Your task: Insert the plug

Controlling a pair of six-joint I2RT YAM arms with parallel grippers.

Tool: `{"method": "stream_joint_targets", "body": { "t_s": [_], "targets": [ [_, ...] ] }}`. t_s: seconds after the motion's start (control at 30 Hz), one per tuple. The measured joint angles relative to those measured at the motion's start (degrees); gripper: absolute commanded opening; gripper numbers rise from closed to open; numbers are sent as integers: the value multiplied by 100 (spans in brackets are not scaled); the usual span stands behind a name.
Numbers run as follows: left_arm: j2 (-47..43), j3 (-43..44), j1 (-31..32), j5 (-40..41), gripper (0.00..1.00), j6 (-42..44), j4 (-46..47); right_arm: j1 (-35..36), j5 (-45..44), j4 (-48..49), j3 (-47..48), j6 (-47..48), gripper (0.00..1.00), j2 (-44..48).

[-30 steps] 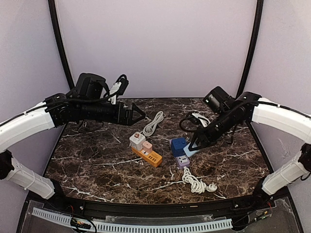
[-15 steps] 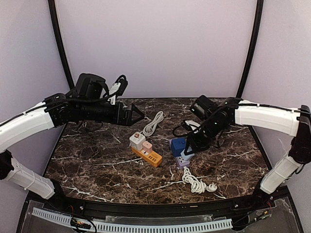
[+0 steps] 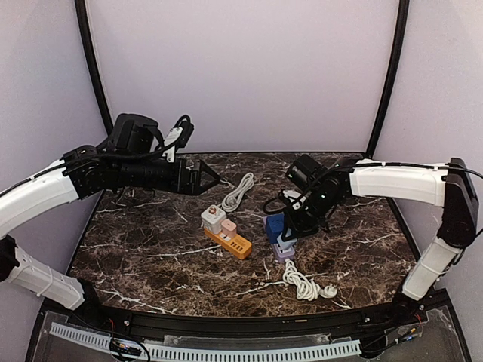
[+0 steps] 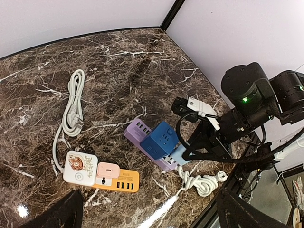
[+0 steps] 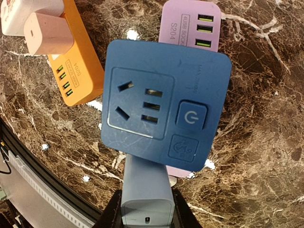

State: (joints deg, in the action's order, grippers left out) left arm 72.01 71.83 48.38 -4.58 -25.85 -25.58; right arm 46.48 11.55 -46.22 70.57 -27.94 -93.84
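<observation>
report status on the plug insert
Left gripper open, empty, hovering. Right gripper shut on light blue plug, beside blue cube socket. Socket face unobstructed.

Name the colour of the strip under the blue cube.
Lilac strip, clearest in the right wrist view.

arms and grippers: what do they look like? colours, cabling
Left arm and right arm match: white shells, black joints. Left gripper and right gripper are black, with tapered fingers. Black cable loop and white connector at each wrist.
</observation>
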Motion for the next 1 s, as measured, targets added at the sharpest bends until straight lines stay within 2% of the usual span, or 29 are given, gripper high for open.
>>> {"method": "stream_joint_targets", "body": {
  "t_s": [1.0],
  "targets": [
    [-221, -192, 0, 125, 99, 22, -122, 2, -216, 144, -4, -138, 0, -378]
  ]
}}
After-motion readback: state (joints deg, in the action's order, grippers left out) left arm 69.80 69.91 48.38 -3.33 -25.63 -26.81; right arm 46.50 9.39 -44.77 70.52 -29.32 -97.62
